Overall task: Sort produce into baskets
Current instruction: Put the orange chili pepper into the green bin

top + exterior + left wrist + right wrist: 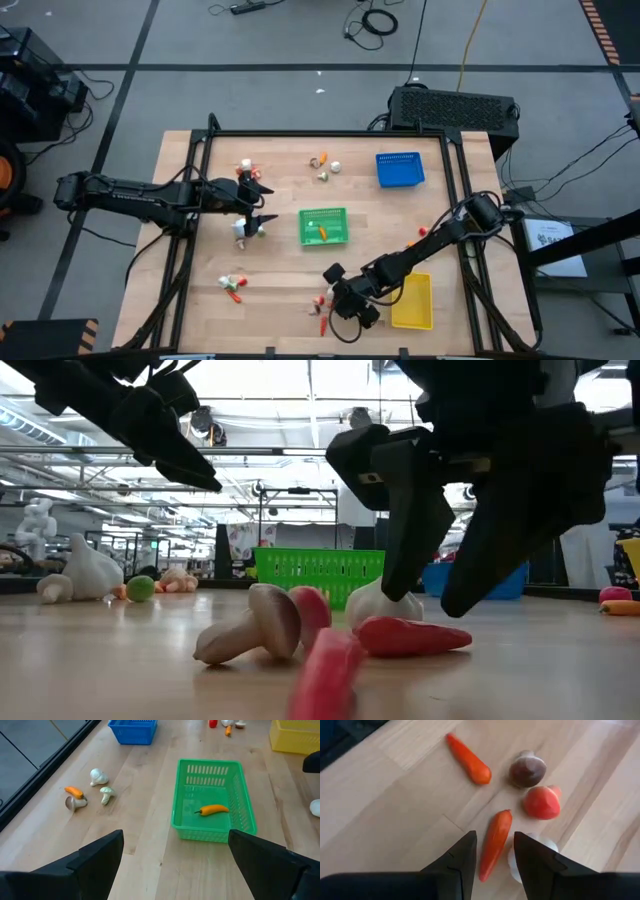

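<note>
My right gripper is open near the table's front edge, left of the yellow basket. Its fingers point down on either side of an orange-red long piece; I see no touch. A white piece, a red piece, a brown mushroom and another orange piece lie around it. My left gripper is open and empty, above the table left of the green basket. That basket holds one orange piece. The blue basket stands at the far right.
Loose produce lies in groups on the wood: at the far left, far middle, near left, and a white piece under my left gripper. A red piece lies beside my right arm. A black frame rims the table.
</note>
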Motion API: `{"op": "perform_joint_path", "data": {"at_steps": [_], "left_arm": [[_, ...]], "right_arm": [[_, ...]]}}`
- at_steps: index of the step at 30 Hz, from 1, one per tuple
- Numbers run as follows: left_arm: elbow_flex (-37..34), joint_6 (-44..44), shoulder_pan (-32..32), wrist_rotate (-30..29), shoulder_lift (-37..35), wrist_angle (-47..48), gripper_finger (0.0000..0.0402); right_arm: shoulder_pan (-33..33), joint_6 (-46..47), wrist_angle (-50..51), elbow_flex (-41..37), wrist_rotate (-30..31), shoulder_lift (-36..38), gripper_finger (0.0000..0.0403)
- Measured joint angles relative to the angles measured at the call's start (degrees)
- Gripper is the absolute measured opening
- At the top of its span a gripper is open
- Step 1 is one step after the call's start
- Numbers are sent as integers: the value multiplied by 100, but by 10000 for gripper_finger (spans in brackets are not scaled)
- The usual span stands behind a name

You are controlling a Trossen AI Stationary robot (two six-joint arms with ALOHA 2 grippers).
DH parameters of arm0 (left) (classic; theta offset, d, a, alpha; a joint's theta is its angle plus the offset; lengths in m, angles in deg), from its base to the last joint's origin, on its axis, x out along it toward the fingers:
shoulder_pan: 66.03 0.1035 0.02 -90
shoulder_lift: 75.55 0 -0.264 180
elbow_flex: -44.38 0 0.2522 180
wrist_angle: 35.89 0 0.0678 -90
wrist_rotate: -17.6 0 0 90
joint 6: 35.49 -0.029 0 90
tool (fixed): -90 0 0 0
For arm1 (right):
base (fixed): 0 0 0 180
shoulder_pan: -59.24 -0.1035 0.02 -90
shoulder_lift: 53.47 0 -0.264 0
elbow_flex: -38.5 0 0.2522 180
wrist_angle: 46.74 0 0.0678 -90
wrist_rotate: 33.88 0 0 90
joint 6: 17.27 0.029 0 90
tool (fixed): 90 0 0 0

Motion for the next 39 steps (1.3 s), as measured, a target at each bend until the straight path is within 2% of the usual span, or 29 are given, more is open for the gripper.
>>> {"op": "perform_joint_path", "data": {"at_steps": [10, 22, 39], "left_arm": [[0, 2, 0, 0, 0, 0, 365], [0, 1, 0, 2, 0, 16, 365], [0, 2, 0, 2, 1, 14, 365]], "right_arm": [[2, 793, 14, 0, 298, 0, 123], [2, 1441, -23, -206, 304, 0, 123], [-11, 2162, -627, -653, 326, 17, 123]]}}
